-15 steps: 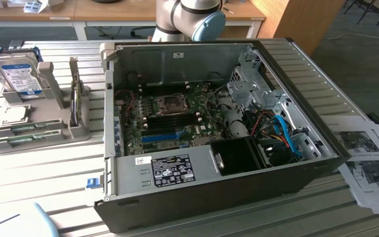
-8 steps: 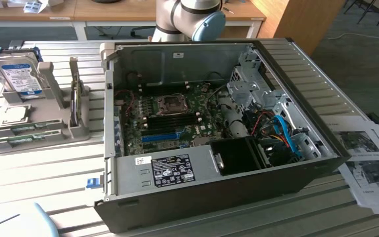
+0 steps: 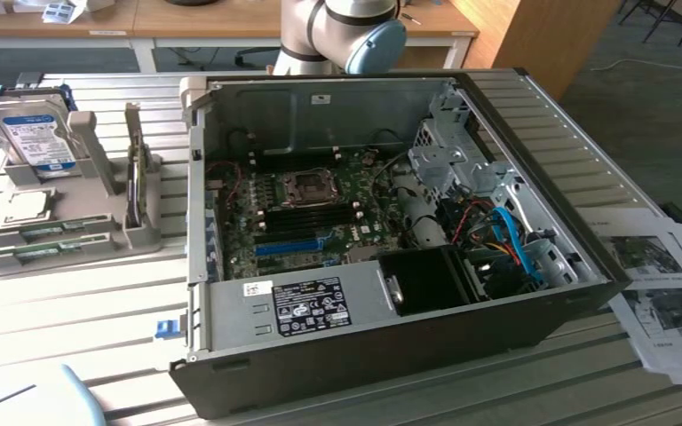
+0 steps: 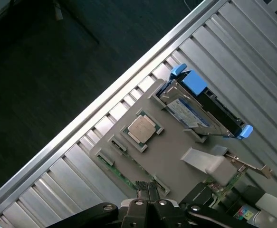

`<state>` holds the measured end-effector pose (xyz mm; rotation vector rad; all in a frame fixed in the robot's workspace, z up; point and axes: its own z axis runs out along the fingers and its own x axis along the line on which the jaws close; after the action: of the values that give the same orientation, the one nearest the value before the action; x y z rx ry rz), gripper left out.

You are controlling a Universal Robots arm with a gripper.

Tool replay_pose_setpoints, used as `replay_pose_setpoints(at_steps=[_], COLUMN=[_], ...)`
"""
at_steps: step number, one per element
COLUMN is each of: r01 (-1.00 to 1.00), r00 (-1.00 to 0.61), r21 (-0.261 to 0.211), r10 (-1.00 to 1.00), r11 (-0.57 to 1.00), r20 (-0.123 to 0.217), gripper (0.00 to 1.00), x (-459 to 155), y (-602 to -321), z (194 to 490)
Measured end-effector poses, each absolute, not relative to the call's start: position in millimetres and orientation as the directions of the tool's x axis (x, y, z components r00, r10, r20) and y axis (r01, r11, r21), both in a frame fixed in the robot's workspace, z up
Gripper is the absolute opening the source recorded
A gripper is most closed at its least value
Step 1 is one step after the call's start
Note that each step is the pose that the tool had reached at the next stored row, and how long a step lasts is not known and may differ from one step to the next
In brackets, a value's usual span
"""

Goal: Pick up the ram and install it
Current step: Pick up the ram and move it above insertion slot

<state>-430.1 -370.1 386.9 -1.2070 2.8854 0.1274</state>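
We find the ram [image 4: 121, 175] standing on edge in a long slot along the front edge of the grey holder [image 4: 171, 152], a thin green strip running along that edge. The pincer [image 4: 148, 186] hangs over the same edge of the holder, at one end of the ram slots, so the stick runs away from its tips along the rim. The two dark ribbed fingertips [image 4: 143, 186] are pressed together with no gap between them, and we see nothing caught in them. We cannot tell whether the tips touch the holder or stand clear above it.

In the exterior view a second green stick [image 3: 54, 230] stands in a parallel slot of the holder, just behind the front one. Further in on the holder sits a square processor chip [image 4: 141, 129] in its shallow recess. At the back of the holder, a hard drive [image 4: 188, 111] with a blue-white label stands upright between grey brackets. An expansion card [image 3: 139, 182] stands on edge at the side of the holder that faces the open computer case [image 3: 519, 337].

The case lies on its side just beside the holder, on the exterior view's right, its board and cables exposed. Holder and case both rest on the slatted worktop [image 3: 81, 311]. The arm [image 3: 341, 31] rises behind the case, well apart from the holder.
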Motion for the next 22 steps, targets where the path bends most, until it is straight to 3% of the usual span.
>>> replay_pose_setpoints(at_steps=[22], r01=[-0.822], r00=[-0.568], r21=[0.083], r10=[-0.821], r11=[0.563], r20=[-0.057], gripper=[0.09], x=[-430.1], y=[-370.1], z=[387.0])
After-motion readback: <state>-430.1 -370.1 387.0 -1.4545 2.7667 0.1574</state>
